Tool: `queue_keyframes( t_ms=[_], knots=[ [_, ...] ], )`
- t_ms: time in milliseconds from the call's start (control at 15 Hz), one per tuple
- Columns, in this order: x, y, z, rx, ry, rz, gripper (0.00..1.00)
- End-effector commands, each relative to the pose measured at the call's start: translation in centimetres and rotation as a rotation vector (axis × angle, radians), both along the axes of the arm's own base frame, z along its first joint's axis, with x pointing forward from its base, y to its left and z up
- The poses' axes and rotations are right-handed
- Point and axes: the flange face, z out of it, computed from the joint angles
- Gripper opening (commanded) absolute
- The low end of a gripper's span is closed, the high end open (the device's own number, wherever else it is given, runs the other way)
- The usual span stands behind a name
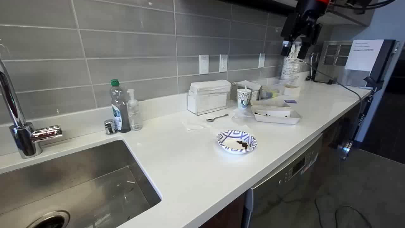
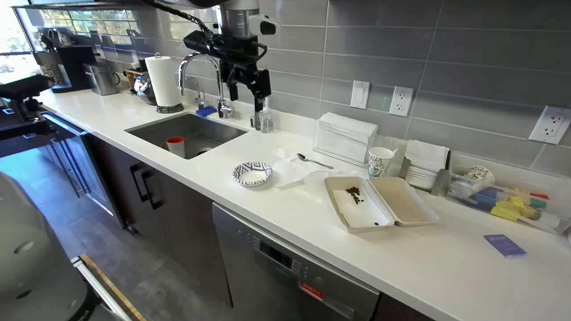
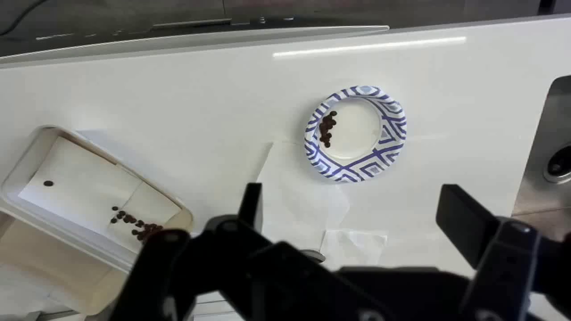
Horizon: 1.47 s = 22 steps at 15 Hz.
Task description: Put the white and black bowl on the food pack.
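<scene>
The white and black bowl, white with a dark blue patterned rim, sits upright on the counter in both exterior views (image 1: 229,144) (image 2: 252,174). In the wrist view the bowl (image 3: 357,133) holds several small dark beans at one side. The food pack, an open beige hinged tray, lies on the counter (image 1: 277,119); its lid (image 2: 399,203) is folded back. In the wrist view the pack (image 3: 49,272) is at the left, with dark beans on a white liner. My gripper (image 3: 352,207) is open and empty, high above the counter in both exterior views (image 1: 294,52) (image 2: 246,100).
A spoon (image 2: 314,160) and thin paper sheets (image 2: 290,174) lie near the bowl. A paper cup (image 2: 378,162), napkin holder (image 2: 343,145), napkin stack (image 2: 421,165) and clear bin (image 2: 504,200) stand along the wall. The sink (image 1: 95,171) and bottles (image 1: 120,110) are beyond the bowl.
</scene>
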Motion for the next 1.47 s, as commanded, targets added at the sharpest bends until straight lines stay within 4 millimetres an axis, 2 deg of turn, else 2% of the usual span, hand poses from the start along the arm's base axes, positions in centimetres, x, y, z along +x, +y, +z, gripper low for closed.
queue_keyframes(
  t_ms=[0,800,933,1067,1400],
  knots=[
    [0.0,0.0,0.0,0.000,0.001,0.000,1.00],
    [0.0,0.0,0.0,0.000,0.001,0.000,1.00],
    [0.5,-0.1,-1.0,0.079,0.030,-0.025,1.00],
    [1.3,-0.1,-3.2,0.126,0.061,-0.075,1.00],
    [2.7,-0.2,-10.2,0.160,0.149,-0.049,1.00]
  ],
)
